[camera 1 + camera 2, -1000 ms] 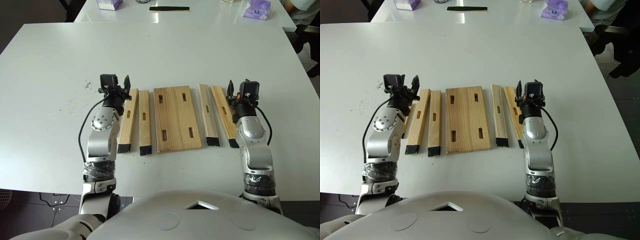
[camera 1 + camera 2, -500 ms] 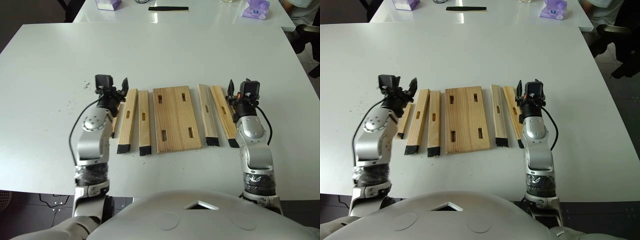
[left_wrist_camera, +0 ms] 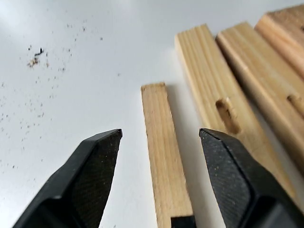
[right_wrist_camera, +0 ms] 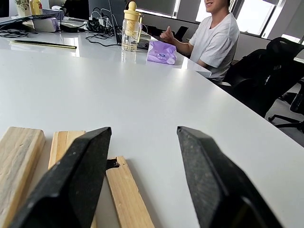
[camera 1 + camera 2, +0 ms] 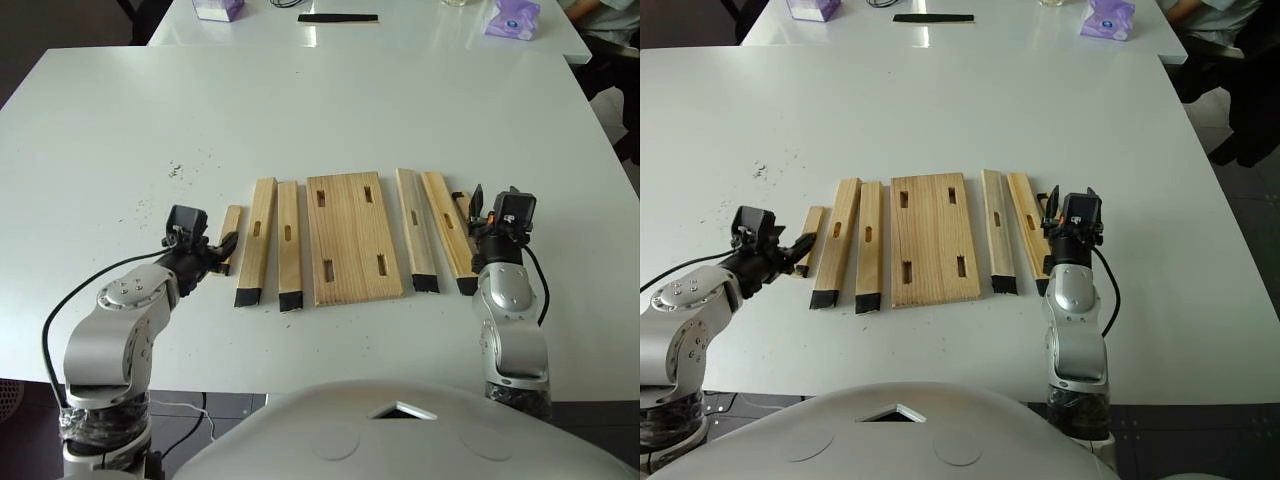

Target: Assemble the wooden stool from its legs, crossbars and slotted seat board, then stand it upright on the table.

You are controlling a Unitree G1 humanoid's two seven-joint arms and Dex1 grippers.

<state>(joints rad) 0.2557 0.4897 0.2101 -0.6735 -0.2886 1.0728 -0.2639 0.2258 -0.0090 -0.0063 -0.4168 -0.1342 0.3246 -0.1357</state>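
Nearest the table's [image 5: 400,110] front edge, the left gripper [image 5: 222,250] sits low with its jaws spread. They stand on either side of the near end of a short crossbar [image 3: 164,142] and are not clamped on it. Toward the front right corner, the right gripper [image 4: 144,130] is likewise open, just to the right of a second crossbar [image 4: 126,190]. Mid-table, the slotted seat board [image 5: 352,235] lies flat. Two left legs [image 5: 256,235] flank it on one side and two right legs [image 5: 428,225] on the other, each with a dark cap on its near end.

The crossbars look light, stiff and dry, so they are unlikely to slip or bend. Each is thin and lies flat, so a pinch across the narrow width near mid-length should lift it level.
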